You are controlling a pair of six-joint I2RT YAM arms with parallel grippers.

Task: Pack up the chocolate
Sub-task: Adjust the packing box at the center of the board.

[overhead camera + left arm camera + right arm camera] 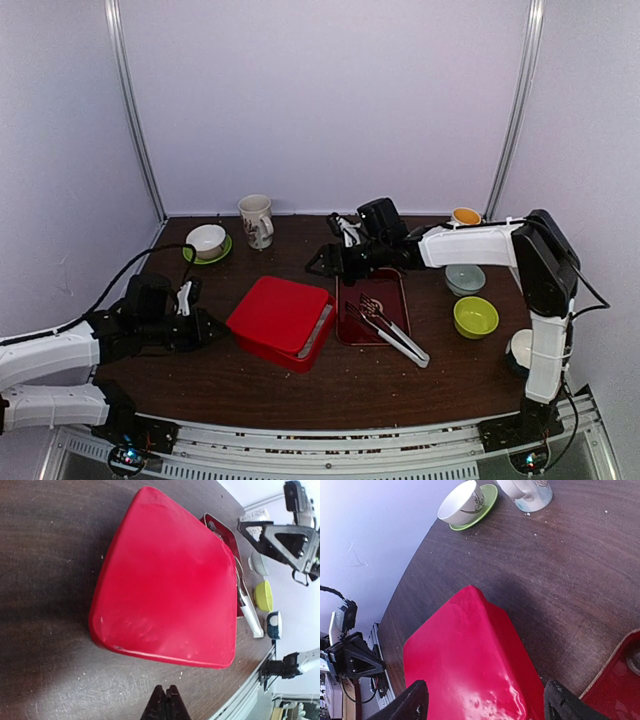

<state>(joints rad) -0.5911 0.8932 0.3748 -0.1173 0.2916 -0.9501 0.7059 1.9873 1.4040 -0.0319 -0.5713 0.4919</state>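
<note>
A red box (280,318) with its red lid on lies mid-table; a strip of white insert (322,330) shows at its right side. No chocolate pieces show in any view. My left gripper (215,328) is shut and empty, low over the table just left of the box; in the left wrist view its tips (167,702) point at the box's near edge (170,585). My right gripper (315,262) is open and empty, above the box's far right corner; the box (470,665) lies between and below its fingers (415,702).
A red tray (385,285) right of the box holds metal tongs (395,332). A cup on a green saucer (207,242) and a mug (257,220) stand at the back left. A grey bowl (465,279), a lime bowl (475,317) and an orange-filled cup (465,216) stand at the right.
</note>
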